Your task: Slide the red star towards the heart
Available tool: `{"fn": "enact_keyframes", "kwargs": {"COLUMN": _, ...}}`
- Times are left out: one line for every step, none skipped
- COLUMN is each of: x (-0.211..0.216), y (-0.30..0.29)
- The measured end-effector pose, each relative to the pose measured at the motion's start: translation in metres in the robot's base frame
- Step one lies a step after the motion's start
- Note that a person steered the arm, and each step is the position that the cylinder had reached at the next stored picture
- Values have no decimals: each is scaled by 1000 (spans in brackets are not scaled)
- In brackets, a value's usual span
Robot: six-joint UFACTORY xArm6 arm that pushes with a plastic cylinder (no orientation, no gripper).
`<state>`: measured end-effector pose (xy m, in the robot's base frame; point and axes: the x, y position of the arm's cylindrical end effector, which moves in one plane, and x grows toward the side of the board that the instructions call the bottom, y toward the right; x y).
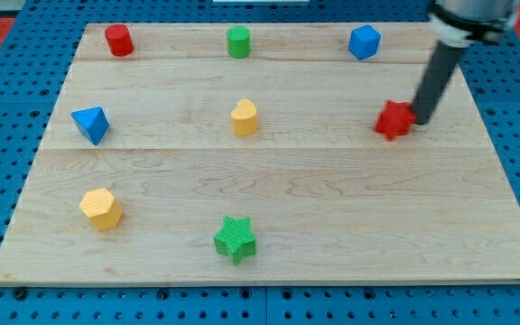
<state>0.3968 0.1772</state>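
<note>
The red star (393,120) lies on the wooden board at the view's right, a little above mid-height. The yellow heart (245,116) sits near the board's centre, level with the star and well to its left. My tip (419,120) is at the star's right side, touching or almost touching it. The dark rod rises from there to the view's top right.
A red cylinder (118,40), a green cylinder (237,41) and a blue cube (364,41) stand along the top edge. A blue triangular block (90,124) is at the left. A yellow hexagonal block (101,208) and a green star (235,239) lie near the bottom.
</note>
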Motion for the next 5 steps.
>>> {"fn": "enact_keyframes", "kwargs": {"x": 0, "y": -71}}
{"fn": "enact_keyframes", "kwargs": {"x": 3, "y": -54}}
{"fn": "enact_keyframes", "kwargs": {"x": -28, "y": -15}}
{"fn": "enact_keyframes", "kwargs": {"x": -66, "y": 35}}
{"fn": "enact_keyframes", "kwargs": {"x": -95, "y": 94}}
